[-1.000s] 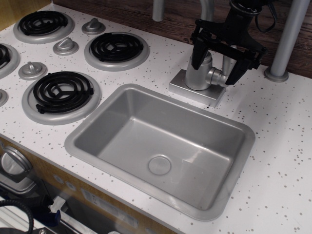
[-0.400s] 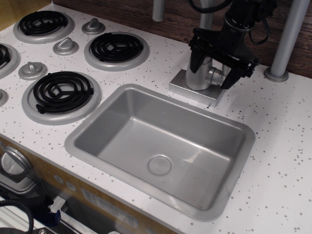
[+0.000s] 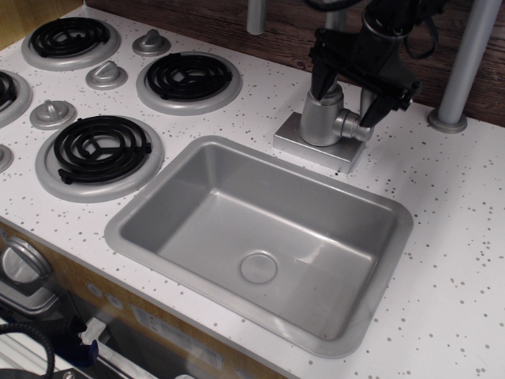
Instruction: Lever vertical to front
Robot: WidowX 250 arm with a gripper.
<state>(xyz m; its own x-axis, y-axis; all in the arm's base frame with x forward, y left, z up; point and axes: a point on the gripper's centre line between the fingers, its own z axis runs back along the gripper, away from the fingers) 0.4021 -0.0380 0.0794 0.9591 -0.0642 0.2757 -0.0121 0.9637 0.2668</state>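
Note:
The silver tap body stands on a square base behind the sink. Its round side pivot points right. The lever rises upright from the pivot as a short silver bar, mostly hidden by the gripper. My black gripper hangs over the tap from above, open. Its left finger is by the top of the tap body and its right finger is just right of the lever. The fingers straddle both; I cannot tell whether they touch the lever.
The grey sink basin fills the middle of the white speckled counter. Black coil burners and silver stove knobs lie to the left. A grey post stands at the right, and the tap's grey spout hangs down in front of the wooden wall.
The gripper dipped slightly lower around the tap, then rose a little to where it is now. It stays open. The lever still stands upright.

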